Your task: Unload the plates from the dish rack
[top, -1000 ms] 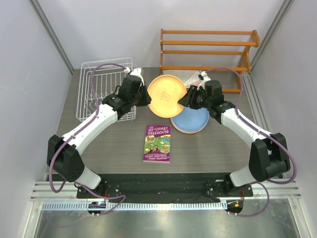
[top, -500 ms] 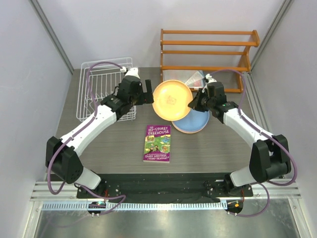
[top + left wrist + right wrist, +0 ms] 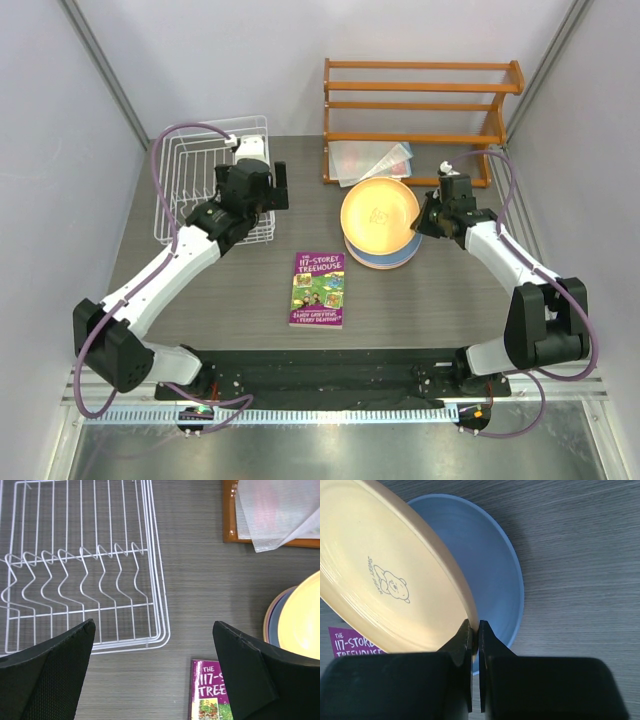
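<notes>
No plate shows in the white wire dish rack (image 3: 200, 185). The left gripper (image 3: 154, 626) hangs wide open by its right edge, holding nothing. Past the book (image 3: 318, 288), the right gripper (image 3: 475, 630) pinches the rim of the yellow plate (image 3: 380, 212), tilted above the light blue plate (image 3: 492, 555), apparently for stacking.

**Left gripper (image 3: 284, 186) spread wide and holding nothing; right gripper (image 3: 424, 216) pinched on a plate rim.**

The left arm (image 3: 170, 265) ran from its base at the near left corner diagonally forward and inward, with its elbow out to the left. Its wrist was turned so that the jaws faced forward. In the left wrist view its two black fingers (image 3: 55, 672) stood far apart at the lower corners. The right arm (image 3: 500, 252) folded out to the right at the elbow, and its forearm slanted forward and inward. Its jaws were closed to a thin slit, clamping the edge of the tilted yellow plate (image 3: 385, 570).
</notes>
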